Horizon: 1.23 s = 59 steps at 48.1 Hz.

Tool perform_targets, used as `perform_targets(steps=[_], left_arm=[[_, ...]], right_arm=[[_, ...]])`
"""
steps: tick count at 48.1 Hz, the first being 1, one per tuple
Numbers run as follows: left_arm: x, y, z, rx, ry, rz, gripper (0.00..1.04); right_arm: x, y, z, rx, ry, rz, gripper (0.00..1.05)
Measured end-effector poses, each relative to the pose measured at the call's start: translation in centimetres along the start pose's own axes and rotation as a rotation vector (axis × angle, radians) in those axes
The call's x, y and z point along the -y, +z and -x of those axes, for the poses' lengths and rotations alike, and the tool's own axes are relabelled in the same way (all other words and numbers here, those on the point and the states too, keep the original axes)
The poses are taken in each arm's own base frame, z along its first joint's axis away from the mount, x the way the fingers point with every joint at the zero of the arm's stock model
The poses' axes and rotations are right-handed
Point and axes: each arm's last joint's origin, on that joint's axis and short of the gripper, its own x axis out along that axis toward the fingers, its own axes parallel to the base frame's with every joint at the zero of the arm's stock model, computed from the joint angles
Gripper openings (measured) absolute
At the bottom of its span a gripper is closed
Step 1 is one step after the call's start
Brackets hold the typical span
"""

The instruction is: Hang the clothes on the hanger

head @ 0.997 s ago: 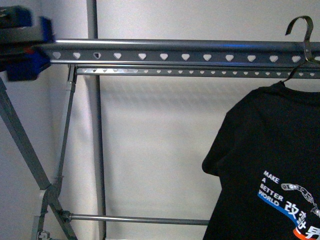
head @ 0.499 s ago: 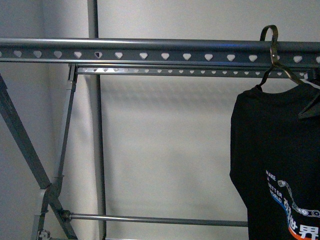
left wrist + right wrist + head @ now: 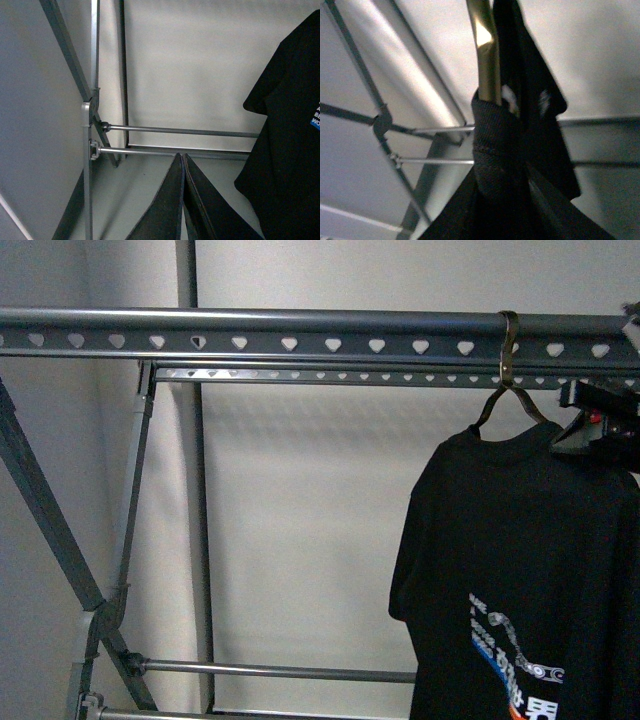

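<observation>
The hanger is a grey metal rack; its top rail (image 3: 300, 340) with heart-shaped holes runs across the front view. The clothes, a black T-shirt (image 3: 520, 570) with a white, blue and orange print, hang from a thin metal hook (image 3: 508, 340) that sits over the rail. My right gripper (image 3: 600, 430) is at the right edge, shut on the shirt's shoulder. In the right wrist view it (image 3: 505, 170) pinches black cloth (image 3: 535, 100) beside the brass-coloured hook (image 3: 487, 50). My left gripper (image 3: 181, 156) is shut and empty, low down, left of the shirt (image 3: 290, 150).
Diagonal crossed legs (image 3: 50, 530) stand at the left, with a vertical post (image 3: 195, 490) behind. Thin lower bars (image 3: 280, 671) run across near the floor and also show in the left wrist view (image 3: 180, 131). A pale wall lies behind the rack.
The shirt and its hook have moved left and the hook now sits over the top rail. My right gripper has come into view at the right edge. My left gripper has left the front view.
</observation>
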Motion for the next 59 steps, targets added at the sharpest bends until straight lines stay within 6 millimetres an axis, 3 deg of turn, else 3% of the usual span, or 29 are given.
perform_targets(steps=[3, 4, 10, 17, 19, 23, 26, 36, 40, 45, 57, 59], left_arm=[[0.0, -0.3, 0.5, 0.0, 0.0, -0.001, 0.04], [0.0, -0.4, 0.6, 0.0, 0.0, -0.001, 0.04], [0.0, -0.7, 1.1, 0.001, 0.0, -0.001, 0.04], [0.0, -1.0, 1.6, 0.003, 0.0, -0.001, 0.04], [0.0, -1.1, 1.8, 0.005, 0.0, -0.001, 0.04], [0.0, -1.5, 2.1, 0.02, 0.005, -0.002, 0.04], [0.0, -1.4, 2.3, 0.026, 0.002, -0.002, 0.04], [0.0, -1.4, 2.9, 0.027, 0.0, -0.002, 0.04], [0.0, -1.4, 3.2, 0.027, 0.0, -0.002, 0.04], [0.0, -1.4, 3.4, 0.027, 0.0, -0.002, 0.04], [0.0, -1.8, 4.7, 0.018, 0.0, -0.002, 0.04], [0.0, -1.7, 4.7, 0.02, 0.0, -0.002, 0.04]], right_arm=[[-0.2, -0.6, 2.6, 0.132, 0.002, 0.025, 0.45], [-0.3, -0.9, 4.5, 0.207, 0.007, 0.041, 0.52], [-1.2, -2.7, 11.0, 0.386, 0.055, 0.079, 0.71], [-2.7, -8.9, 18.3, 0.431, 0.041, 0.152, 0.96], [-2.8, -10.9, 19.7, 0.402, 0.013, 0.175, 0.97], [-2.1, -16.3, 22.9, 0.292, -0.183, 0.215, 0.77], [-1.4, -19.5, 23.1, 0.287, -0.196, 0.237, 0.62], [-1.2, -20.4, 23.1, 0.307, -0.193, 0.257, 0.22], [-1.1, -20.7, 23.0, 0.305, -0.194, 0.258, 0.01], [-0.8, -21.8, 22.7, 0.302, -0.195, 0.26, 0.02], [-0.8, -21.8, 22.7, 0.303, -0.195, 0.26, 0.02], [-0.8, -21.8, 22.7, 0.303, -0.194, 0.261, 0.07]])
